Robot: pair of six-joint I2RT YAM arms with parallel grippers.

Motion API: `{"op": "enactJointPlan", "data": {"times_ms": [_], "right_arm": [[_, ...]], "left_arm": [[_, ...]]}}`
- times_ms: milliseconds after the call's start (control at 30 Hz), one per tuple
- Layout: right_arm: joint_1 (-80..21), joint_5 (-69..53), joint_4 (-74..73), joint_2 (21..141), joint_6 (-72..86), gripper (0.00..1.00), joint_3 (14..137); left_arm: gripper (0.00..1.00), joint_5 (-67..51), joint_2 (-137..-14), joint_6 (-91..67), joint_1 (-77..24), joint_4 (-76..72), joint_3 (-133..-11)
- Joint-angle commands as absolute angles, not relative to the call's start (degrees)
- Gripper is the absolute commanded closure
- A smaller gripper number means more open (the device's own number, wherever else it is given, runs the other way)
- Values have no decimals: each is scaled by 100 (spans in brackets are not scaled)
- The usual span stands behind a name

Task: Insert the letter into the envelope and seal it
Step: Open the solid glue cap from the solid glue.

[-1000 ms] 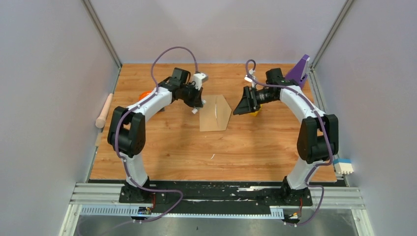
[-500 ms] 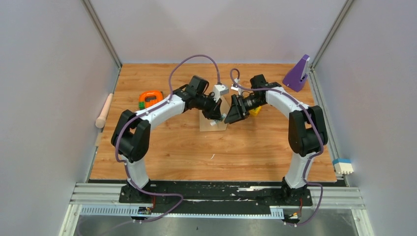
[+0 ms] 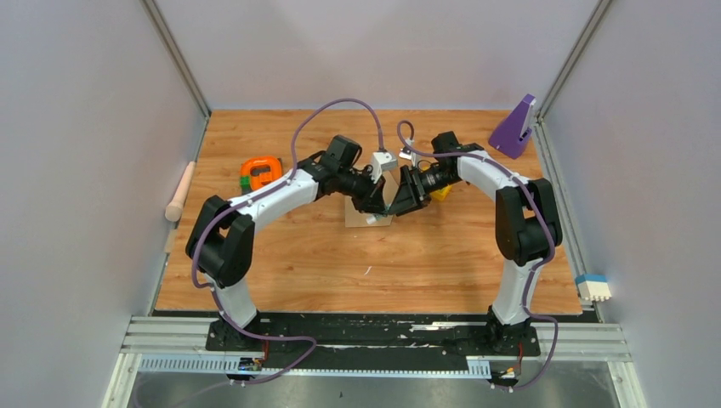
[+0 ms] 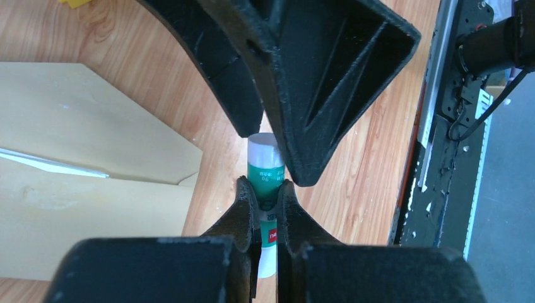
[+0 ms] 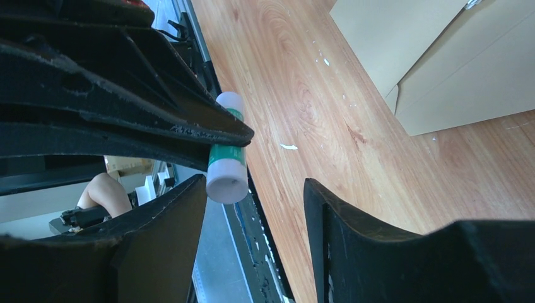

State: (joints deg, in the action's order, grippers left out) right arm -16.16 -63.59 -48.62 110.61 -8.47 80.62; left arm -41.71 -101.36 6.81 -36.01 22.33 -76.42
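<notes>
We note left gripper point(image 4: 268, 197) fingers pinching a green glue stick point(image 4: 265, 169); right gripper point(image 5: 257, 186) fingers spread around its white cap; envelope point(image 4: 94, 120) flat at table point(image 3: 340, 272) centre, flap open, just beside both grippers.

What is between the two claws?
A green-and-white glue stick, clamped by the left gripper, its white end inside the open right gripper; both wrist views show it.
</notes>
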Motion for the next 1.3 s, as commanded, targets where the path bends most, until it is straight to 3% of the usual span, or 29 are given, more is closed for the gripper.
{"op": "enactJointPlan", "data": {"times_ms": [0, 400, 633, 767, 833, 900, 933, 1067, 1100, 1267], "right_arm": [[-1594, -6582, -4828, 11076, -965, 42, 8260], [-1588, -6700, -4912, 11102, -1037, 55, 8303], [-1598, -6808, -4976, 11181, -1070, 70, 8314], [-1598, -6853, -5046, 11194, -1136, 83, 8331], [-1596, -6864, -5077, 11187, -1164, 87, 8339], [-1591, -6864, -5103, 11186, -1189, 89, 8353], [-1591, -6850, -5125, 11178, -1207, 89, 8365], [-1541, -6821, -5215, 11109, -1294, 91, 8409], [-1504, -6828, -5234, 11079, -1311, 91, 8417], [-1133, -7035, -5276, 10856, -1345, 91, 8392]], "left_arm": [[100, -4262, -9868, 861, -3712, 2148, -7659], [100, -4155, -10023, 1034, -3824, 2378, -7753], [100, -3970, -10046, 1030, -3866, 2355, -7761], [96, -3838, -10033, 962, -3867, 2279, -7756], [88, -3775, -10025, 944, -3867, 2239, -7758], [66, -3758, -10016, 926, -3867, 2226, -7749], [48, -3772, -9994, 924, -3867, 2211, -7736], [8, -3802, -9854, 1021, -3845, 2203, -7640], [2, -3821, -9827, 1066, -3816, 2191, -7608], [0, -4166, -9811, 1151, -3492, 2206, -7519]]}}
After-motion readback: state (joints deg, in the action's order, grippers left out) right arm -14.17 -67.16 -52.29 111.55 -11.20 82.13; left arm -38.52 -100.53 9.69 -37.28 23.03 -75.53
